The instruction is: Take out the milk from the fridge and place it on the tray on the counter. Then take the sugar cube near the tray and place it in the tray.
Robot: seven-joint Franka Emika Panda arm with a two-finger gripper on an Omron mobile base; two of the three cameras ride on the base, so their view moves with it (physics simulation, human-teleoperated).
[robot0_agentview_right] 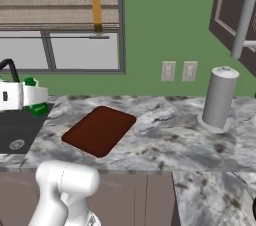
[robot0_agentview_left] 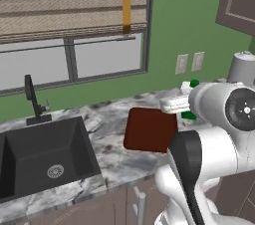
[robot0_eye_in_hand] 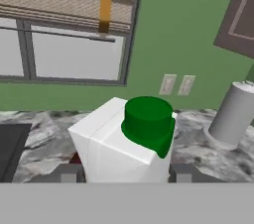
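- Milk [robot0_eye_in_hand: 126, 143]: small white gable-topped carton, smooth faces, round green cap; no readable writing on it.
- Gripper [robot0_eye_in_hand: 126, 174]: the two dark finger tips [robot0_eye_in_hand: 68, 173] press the carton's opposite sides, grasping it; carton is carried in the air above the counter [robot0_agentview_right: 170, 140].
- In the left base view the carton's green cap [robot0_agentview_left: 194, 83] peeks past the white wrist, over the tray's far right corner.
- Tray [robot0_agentview_right: 99, 130]: flat, dark reddish-brown, rounded corners, matte; lies on the counter between sink and canister.
- Counter: grey-and-white marbled stone over brown cabinets.
- Sink [robot0_agentview_left: 45, 157]: black rectangular basin, round metal drain, black faucet at its back edge.
- Canister [robot0_agentview_right: 220, 99]: grey cylinder near the counter's back right.
- Two plain wall outlets [robot0_agentview_right: 178, 71] on the green wall.
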